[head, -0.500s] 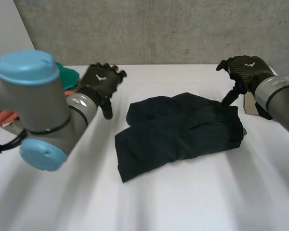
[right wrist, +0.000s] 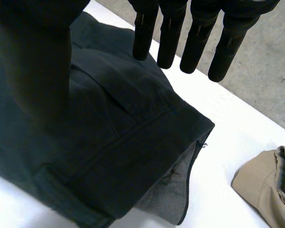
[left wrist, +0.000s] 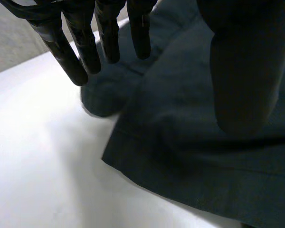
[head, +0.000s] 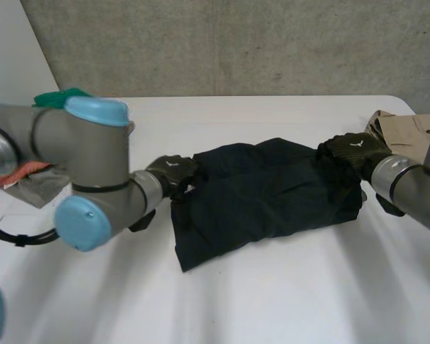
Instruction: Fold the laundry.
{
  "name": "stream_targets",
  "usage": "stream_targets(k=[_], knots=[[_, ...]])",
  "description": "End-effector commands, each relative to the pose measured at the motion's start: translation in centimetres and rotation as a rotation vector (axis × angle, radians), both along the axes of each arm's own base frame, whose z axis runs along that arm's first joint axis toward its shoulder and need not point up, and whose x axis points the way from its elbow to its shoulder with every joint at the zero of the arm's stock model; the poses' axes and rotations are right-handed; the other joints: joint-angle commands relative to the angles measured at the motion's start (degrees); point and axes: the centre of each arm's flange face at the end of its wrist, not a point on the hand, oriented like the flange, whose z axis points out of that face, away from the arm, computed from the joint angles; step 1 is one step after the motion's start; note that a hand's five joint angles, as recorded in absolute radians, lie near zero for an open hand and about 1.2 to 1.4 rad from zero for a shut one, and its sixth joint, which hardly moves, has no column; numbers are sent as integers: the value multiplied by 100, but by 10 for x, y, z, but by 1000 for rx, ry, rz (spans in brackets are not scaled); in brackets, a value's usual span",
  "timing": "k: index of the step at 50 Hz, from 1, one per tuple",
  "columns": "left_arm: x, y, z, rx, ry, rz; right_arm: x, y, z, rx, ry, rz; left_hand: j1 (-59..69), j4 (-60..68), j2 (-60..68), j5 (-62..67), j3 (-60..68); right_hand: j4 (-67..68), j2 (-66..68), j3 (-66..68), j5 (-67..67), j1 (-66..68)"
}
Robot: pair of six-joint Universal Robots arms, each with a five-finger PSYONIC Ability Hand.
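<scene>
One pair of dark navy pants (head: pixel 265 197) is lying bunched up in the middle of the white table (head: pixel 272 301), legs roughly side by side. There are two hands, one at each end of the pants.

The left hand (head: pixel 173 172) is at the left edge of the pants. In its wrist view the fingers (left wrist: pixel 85 47) are straight and slightly spread over the cloth's corner, with the thumb held off to one side and nothing pinched. Can't tell if the tips actually touch the fabric.

The right hand (head: pixel 352 153) is at the right end, over the waist. Its fingers (right wrist: pixel 194 38) are straight and close together in a row, with the thumb held apart from them, so it isn't gripping anything either. The waist opening of the pants (right wrist: pixel 109 142) shows just past the fingertips.

As for the other laundry, there's one beige garment (head: pixel 401 129) at the table's far right corner, near the right hand. One green cloth (head: pixel 57 97) is over on the left behind the left arm (head: pixel 79 143), with some orange and grey cloth (head: pixel 32 179) nearer. I can't tell if that's one piece or two.
</scene>
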Motion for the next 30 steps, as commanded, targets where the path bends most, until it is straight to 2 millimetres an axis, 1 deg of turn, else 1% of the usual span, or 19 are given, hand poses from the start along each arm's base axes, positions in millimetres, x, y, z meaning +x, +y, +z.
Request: stream_targets(k=[1, 2, 5, 6, 7, 8, 9, 10, 12, 13, 14, 16, 17, 20, 21, 24, 25, 28, 30], knots=[[-14, -1, -21, -36, -53, -26, 1, -9, -27, -56, -14, -2, 558, 516, 555, 508, 550, 795, 843, 820, 744, 821], [-16, 0, -24, -37, -64, -36, 1, -9, -30, -59, -18, -2, 1159, 1117, 1156, 1109, 1151, 1396, 1445, 1421, 1346, 1422], [-18, 2, -29, -35, -85, -43, 0, -11, -32, -75, -22, -5, 2153, 2111, 2150, 2103, 2146, 2240, 2289, 2265, 2190, 2266], [-19, 4, -29, -40, -96, -47, -1, -12, -33, -80, -25, -7, 3806, 3764, 3803, 3756, 3799, 3359, 3408, 3384, 3309, 3385], [-19, 4, -28, -45, -101, -47, -1, -12, -32, -86, -27, -6, 4822, 4780, 4819, 4772, 4814, 4103, 4152, 4128, 4053, 4129], [-18, 3, -26, -52, -102, -39, -1, -13, -31, -91, -28, -7, 5765, 5723, 5762, 5715, 5757, 4827, 4875, 4852, 4776, 4853], [-17, 2, -23, -59, -102, -29, -1, -13, -31, -91, -29, -5, 5972, 5930, 5969, 5922, 5964, 5269, 5318, 5294, 5219, 5295], [-14, 1, -9, -88, -96, -5, -1, -13, -28, -96, -30, 2, 5974, 5932, 5971, 5924, 5967, 5273, 5322, 5299, 5223, 5300], [-9, -1, 11, -125, -80, 29, 1, -11, -23, -100, -33, 11, 5974, 5932, 5971, 5924, 5967, 5273, 5322, 5299, 5223, 5300], [-4, 0, 35, -166, -54, 55, 1, -10, -16, -108, -35, 17, 5974, 5932, 5971, 5924, 5967, 5273, 5322, 5299, 5223, 5300], [0, 1, 48, -187, -39, 68, 1, -8, -10, -116, -37, 24, 5974, 5932, 5971, 5924, 5967, 5273, 5322, 5299, 5223, 5300], [8, 5, 77, -238, -1, 90, 1, -5, 9, -152, -43, 36, 5974, 5932, 5971, 5924, 5967, 5273, 5322, 5299, 5223, 5300], [15, 11, 106, -294, 36, 99, 2, 0, 31, -188, -54, 46, 5974, 5932, 5971, 5924, 5967, 5273, 5322, 5299, 5223, 5300], [26, 21, 144, -367, 89, 104, 2, 11, 71, -259, -72, 67, 5974, 5932, 5971, 5924, 5967, 5273, 5322, 5299, 5223, 5300], [34, 27, 165, -413, 116, 106, 2, 18, 96, -309, -84, 79, 5974, 5932, 5971, 5924, 5967, 5273, 5322, 5299, 5223, 5300], [45, 36, 194, -477, 149, 106, 0, 28, 132, -385, -107, 91, 5974, 5932, 5971, 5924, 5967, 5273, 5322, 5299, 5223, 5300], [52, 44, 209, -501, 162, 103, -1, 35, 152, -420, -127, 101, 5974, 5932, 5971, 5924, 5967, 5273, 5322, 5299, 5223, 5300], [66, 58, 233, -534, 189, 100, -1, 45, 176, -444, -172, 124, 5974, 5932, 5971, 5924, 5967, 5273, 5322, 5299, 5223, 5300], [72, 64, 241, -548, 198, 99, 0, 48, 184, -449, -189, 136, 5974, 5932, 5971, 5924, 5967, 5273, 5322, 5299, 5223, 5300]])
